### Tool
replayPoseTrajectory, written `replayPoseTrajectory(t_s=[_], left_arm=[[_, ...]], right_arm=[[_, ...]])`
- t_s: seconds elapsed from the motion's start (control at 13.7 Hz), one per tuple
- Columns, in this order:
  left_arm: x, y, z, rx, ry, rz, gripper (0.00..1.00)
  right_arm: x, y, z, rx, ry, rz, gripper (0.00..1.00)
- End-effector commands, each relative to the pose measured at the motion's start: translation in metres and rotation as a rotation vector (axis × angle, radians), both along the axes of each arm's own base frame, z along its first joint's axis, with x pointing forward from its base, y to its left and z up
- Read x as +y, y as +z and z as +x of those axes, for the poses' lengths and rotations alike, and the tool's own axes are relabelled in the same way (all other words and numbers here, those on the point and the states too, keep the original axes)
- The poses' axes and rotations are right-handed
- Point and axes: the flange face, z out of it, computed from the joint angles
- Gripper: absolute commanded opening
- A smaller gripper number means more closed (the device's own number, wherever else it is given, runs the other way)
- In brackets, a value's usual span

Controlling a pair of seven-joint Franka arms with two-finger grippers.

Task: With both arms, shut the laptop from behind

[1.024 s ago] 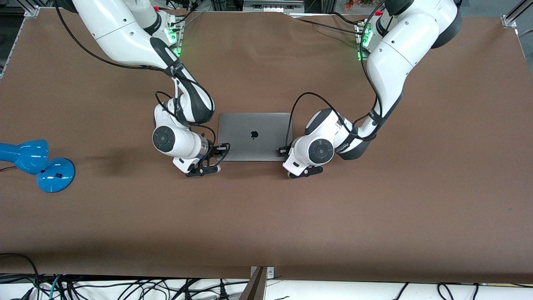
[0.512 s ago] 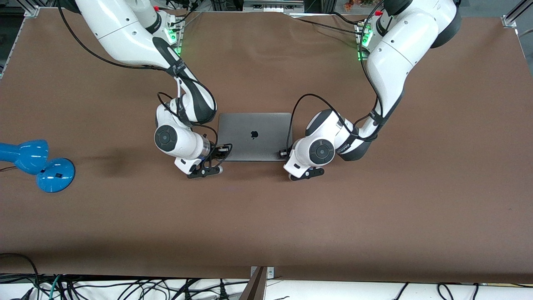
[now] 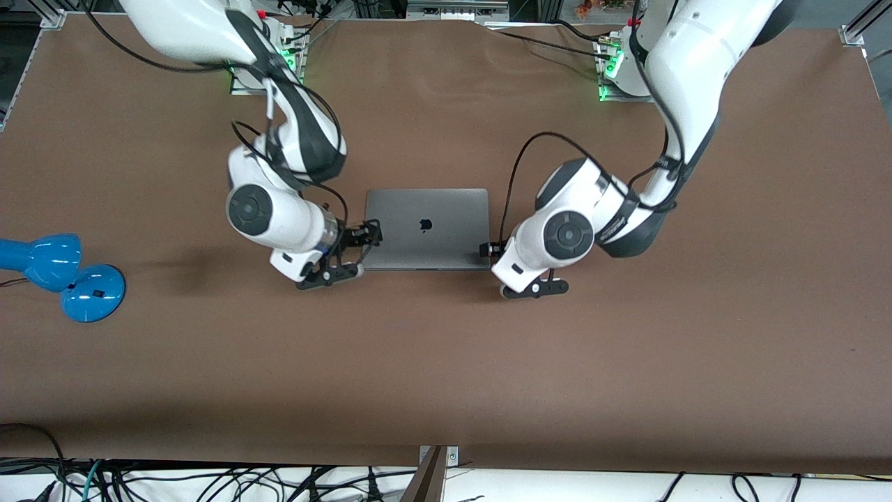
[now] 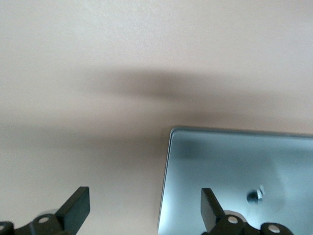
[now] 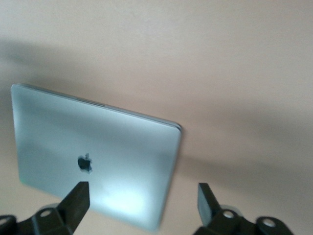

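Laptop point(image 3: 426, 229): slim grey metal body, lid fully down and flat on the brown table point(image 3: 446, 362), dark logo facing up; lies at mid-table between the two grippers, roughly midway between the arms' ends of the table. Seen also in the left wrist view point(image 4: 239, 181) as a grey corner with rounded edge, and in the right wrist view point(image 5: 95, 169) as the whole lid with logo

Right gripper point(image 3: 348, 254): on the arm whose base stands at the right arm's end of the table; hangs over the laptop's corner on that side, at the edge nearest the front camera. Fingers spread wide apart, gripping nothing; in the right wrist view point(image 5: 142, 203) one fingertip point(image 5: 78, 196) shows over the lid, the other over bare table

Left gripper point(image 3: 512, 272): on the arm whose base stands at the left arm's end of the table; hangs over the laptop's corner on its own side, likewise at the edge nearest the front camera. Fingers spread wide apart, empty; in the left wrist view point(image 4: 144, 208) one fingertip point(image 4: 210, 205) shows over the lid's corner, the other over bare table

Blue desk lamp point(image 3: 59, 272): lies on the table well apart from the laptop, at the right arm's end
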Motion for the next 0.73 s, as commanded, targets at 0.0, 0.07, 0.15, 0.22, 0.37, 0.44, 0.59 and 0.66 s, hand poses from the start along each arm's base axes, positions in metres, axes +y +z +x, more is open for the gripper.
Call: replayPoseTrajectory(t_s=[0.0, 0.07, 0.15, 0.22, 0.37, 0.44, 0.59, 0.66], left_arm=[[0.025, 0.057, -0.037, -0.047, -0.050, 0.021, 1.00], [0.037, 0.074, -0.039, -0.042, -0.053, -0.015, 1.00], [0.056, 0.090, -0.042, -0.047, -0.068, -0.014, 1.00], [0.075, 0.108, -0.046, -0.067, -0.088, -0.011, 1.00], [0.111, 0.136, -0.059, -0.096, -0.123, 0.011, 1.00], [0.126, 0.148, -0.063, -0.094, -0.152, 0.019, 1.00], [0.146, 0.173, -0.072, -0.085, -0.163, 0.033, 1.00], [0.164, 0.187, -0.074, -0.091, -0.149, 0.041, 1.00]], right_arm=[[-0.045, 0.081, -0.014, -0.046, 0.021, -0.115, 1.00], [-0.062, 0.103, -0.016, -0.052, 0.010, -0.138, 1.00], [-0.082, 0.122, -0.018, -0.051, -0.017, -0.147, 1.00], [-0.097, 0.141, -0.023, -0.051, -0.035, -0.157, 1.00], [-0.133, 0.181, -0.033, -0.061, -0.077, -0.186, 1.00], [-0.146, 0.195, -0.039, -0.055, -0.098, -0.196, 1.00], [-0.162, 0.218, -0.051, -0.067, -0.108, -0.241, 1.00], [-0.174, 0.228, -0.055, -0.078, -0.121, -0.270, 1.00]])
